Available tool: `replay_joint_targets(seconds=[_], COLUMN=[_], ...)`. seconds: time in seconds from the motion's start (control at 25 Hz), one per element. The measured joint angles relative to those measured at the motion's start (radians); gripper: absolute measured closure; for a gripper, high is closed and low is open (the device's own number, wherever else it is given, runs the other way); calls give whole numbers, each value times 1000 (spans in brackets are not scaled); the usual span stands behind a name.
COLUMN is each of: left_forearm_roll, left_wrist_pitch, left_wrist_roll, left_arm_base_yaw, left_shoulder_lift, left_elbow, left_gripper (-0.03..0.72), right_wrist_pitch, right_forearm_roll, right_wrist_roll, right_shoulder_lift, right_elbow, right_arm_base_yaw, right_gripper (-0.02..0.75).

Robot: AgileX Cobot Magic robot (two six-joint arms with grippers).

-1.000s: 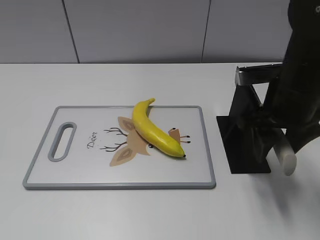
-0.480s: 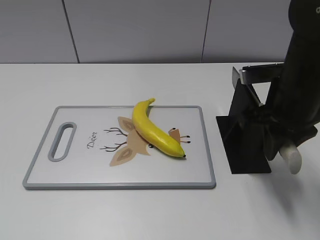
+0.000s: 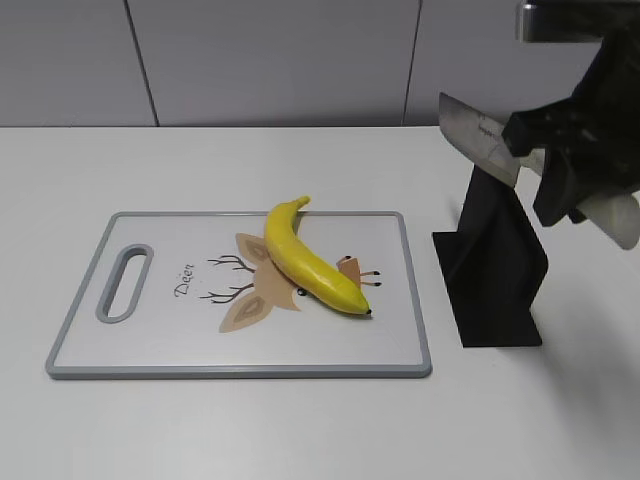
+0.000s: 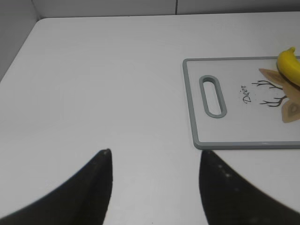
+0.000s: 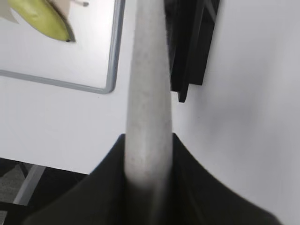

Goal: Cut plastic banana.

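Observation:
The yellow plastic banana lies slantwise on the white cutting board, over its deer picture. My right gripper is shut on the pale handle of a knife and holds it in the air above the black knife stand, blade pointing left. In the right wrist view the handle runs up between the shut fingers of the gripper, with the banana at the top left. My left gripper is open and empty over bare table left of the board. It is out of the exterior view.
The grey-rimmed board has a handle slot at its left end. The black stand stands just right of the board on the white table. A grey panelled wall closes the back. The table's front edge shows in the right wrist view.
My right gripper has risen with the knife. The blade has come up out of the black stand and now hangs above it. The banana and board have not moved.

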Motion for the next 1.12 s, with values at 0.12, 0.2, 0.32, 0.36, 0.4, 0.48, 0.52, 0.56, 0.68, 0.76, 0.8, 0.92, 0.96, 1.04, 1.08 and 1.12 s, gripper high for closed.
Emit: replay_joint_targets(seconds=[0.12,0.2,0.32,0.36,0.4,0.48,0.52,0.56,0.68,0.76,0.8,0.92,0.96,1.04,1.08,1.12], left_forearm_roll=[0,0,0,0,0,0,0,0,-5,-24,-37,-95,-107,-134,-143,-154], left_wrist_pitch=[-1,-3,-8,-12,-18,-40,-61,-88,-172,-226,-255,-316,-325,-331,-334,-338], left_wrist_roll=[1,15,27,35,48,72,87,100,143,174,190,275,312,377,413,451], left_arm_base_yaw=[0,0,0,0,0,0,0,0,0,-1,-3,-22,-30,-44,-52,-59], left_shoulder_lift=[0,0,0,4,15,51,75,105,206,284,327,455,503,592,640,689], left_elbow=[0,0,-2,-3,-6,-16,-22,-26,-39,-49,-54,-82,-95,-136,-161,-183], left_gripper=[115,115,115,115,115,115,115,115,115,115,115,115,115,115,115,115], right_wrist_pitch=[9,10,14,14,12,-2,-10,-16,-24,-34,-42,-54,-56,-61,-68,-74], right_forearm_roll=[1,1,3,5,7,19,26,34,77,93,95,95,96,101,103,104], right_wrist_roll=[-39,-91,-206,-248,-303,-422,-474,-538,-718,-805,-834,-944,-992,-1087,-1118,-1147], right_shoulder_lift=[-14,-14,-14,-14,-14,-15,-15,-15,-15,-10,-7,27,40,72,84,99], right_elbow=[-52,-90,-137,-150,-160,-169,-171,-172,-174,-175,-175,-176,-176,-176,-176,-176], right_arm_base_yaw=[0,0,0,0,0,0,0,0,0,0,0,0,0,0,0,0], right_gripper=[559,559,559,559,559,559,559,559,559,559,559,559,559,559,559,559])
